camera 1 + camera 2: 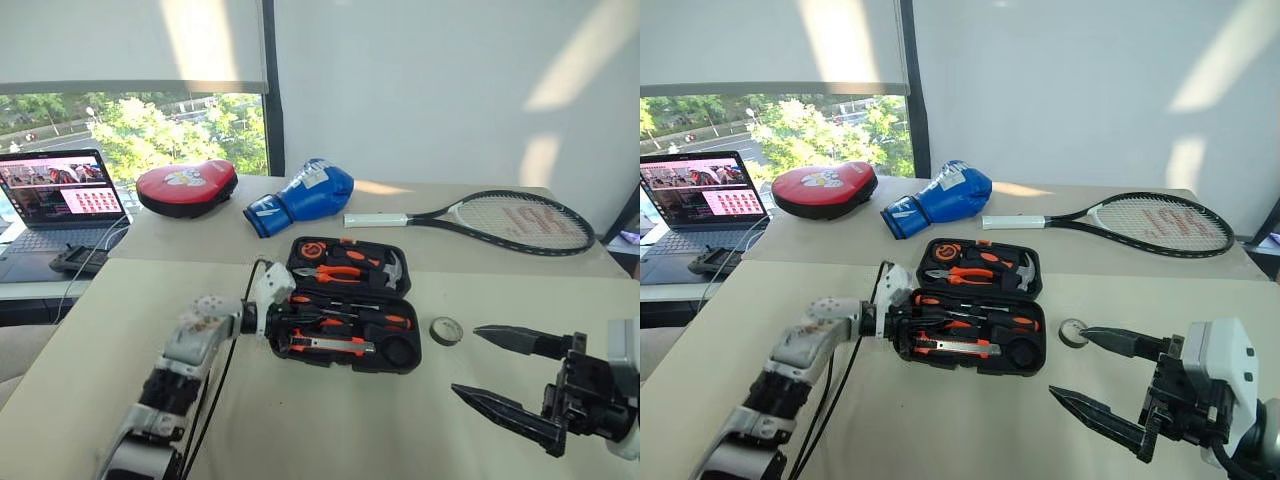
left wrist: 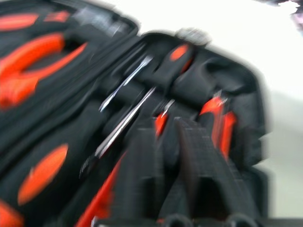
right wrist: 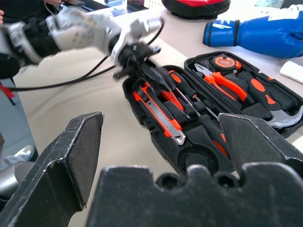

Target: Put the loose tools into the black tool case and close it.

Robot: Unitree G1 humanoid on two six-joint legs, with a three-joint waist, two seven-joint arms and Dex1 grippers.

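The black tool case [image 1: 412, 358] lies open on the table. In its near half sit two black-and-orange screwdrivers [image 3: 182, 92] and the utility knife [image 3: 161, 116], beside a round recess [image 3: 196, 158] with nothing in it. Pliers [image 1: 335, 274] and a hammer [image 1: 392, 268] rest in the far half. My left gripper [image 1: 285, 322] is shut over the case's left end, its fingers [image 2: 142, 165] together just above the screwdriver shafts; I see nothing held between them. The small tape roll [image 1: 446, 330] lies on the table right of the case. My right gripper [image 1: 465, 360] hovers open just past that roll.
On the far table lie a tennis racket [image 1: 500, 218], a blue boxing glove [image 1: 300, 195] and a red punch pad [image 1: 186, 187]. A laptop [image 1: 60, 195] stands at the far left. A black cable [image 1: 215, 390] hangs along my left arm.
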